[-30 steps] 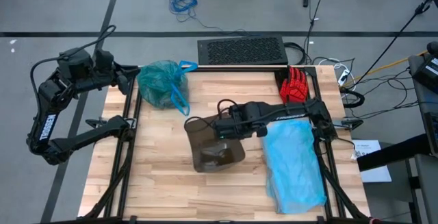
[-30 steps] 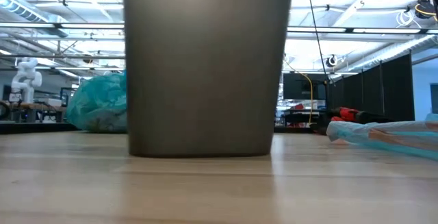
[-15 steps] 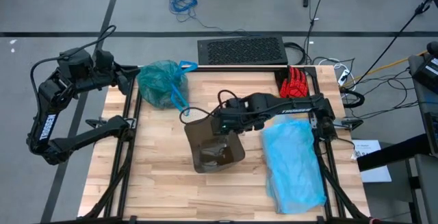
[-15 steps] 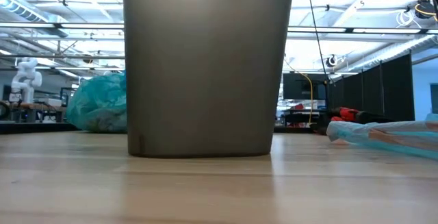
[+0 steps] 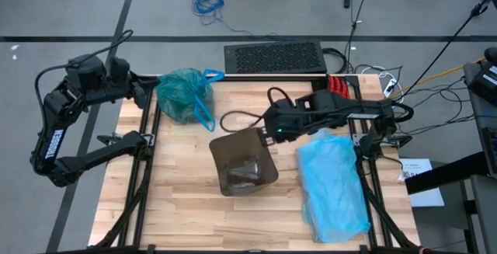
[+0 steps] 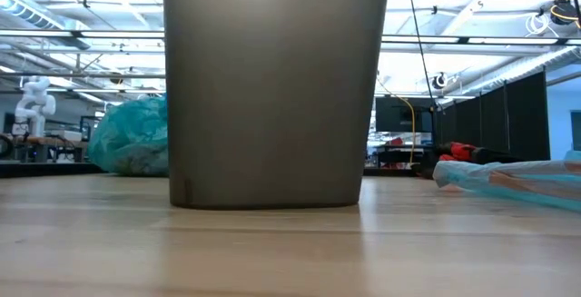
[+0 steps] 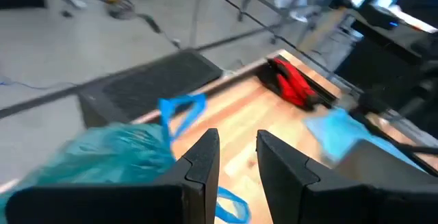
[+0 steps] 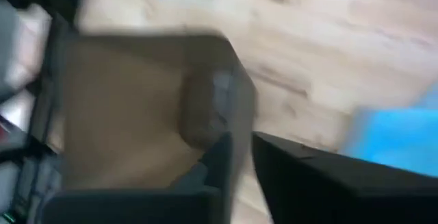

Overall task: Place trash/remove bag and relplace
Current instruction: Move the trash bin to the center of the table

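Note:
The brown bin (image 5: 243, 161) (image 6: 277, 88) stands upright on the table's middle. It is empty, its bottom bare. The filled teal-green bag (image 5: 180, 95) (image 6: 132, 138) (image 7: 89, 162) rests on its underside at the table's far left corner, its blue handle loops (image 7: 181, 107) lying loose. My right gripper (image 5: 266, 133) (image 8: 241, 142) is at the bin's far right rim corner, its fingers a narrow gap apart. My left gripper (image 5: 147, 92) (image 7: 237, 138) waits narrowly open just left of the bag. My right gripper comes steeply down from the table's right at the bin's far right rim corner (image 8: 233, 107), which lies in line with the gap between its fingers. Blur hides the spot, so I cannot tell whether the fingers touch the rim.
A pale sky-blue plastic bag (image 5: 334, 184) (image 6: 508, 179) lies flat along the table's right side. A red glove (image 5: 339, 85) (image 7: 294, 83) sits at the far right corner, partly under the right arm. A black grille box (image 5: 273, 57) lies beyond the far edge. Bare wood shows near and left of the bin.
My right gripper has drawn back from over the bin's mouth toward the table's right and far edge, ending at the bin's far right rim corner. The bin has stayed upright in its place. The left arm has kept still.

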Available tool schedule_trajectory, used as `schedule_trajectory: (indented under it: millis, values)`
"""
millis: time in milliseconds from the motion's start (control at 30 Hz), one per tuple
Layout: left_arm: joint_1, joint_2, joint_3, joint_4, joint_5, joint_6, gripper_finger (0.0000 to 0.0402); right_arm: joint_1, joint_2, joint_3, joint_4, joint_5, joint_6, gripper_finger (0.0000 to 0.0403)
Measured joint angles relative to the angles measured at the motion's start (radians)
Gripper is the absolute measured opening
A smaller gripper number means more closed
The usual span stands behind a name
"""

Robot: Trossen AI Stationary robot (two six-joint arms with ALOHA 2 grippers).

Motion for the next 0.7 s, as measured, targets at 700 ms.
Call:
schedule_trajectory:
  millis: [700]
  values:
    - [-0.001, -0.132, -0.247, -0.246, 0.266, 0.005, 0.0002, 0.170, 0.003, -0.203, 0.133, -0.113, 0.100, 0.0001]
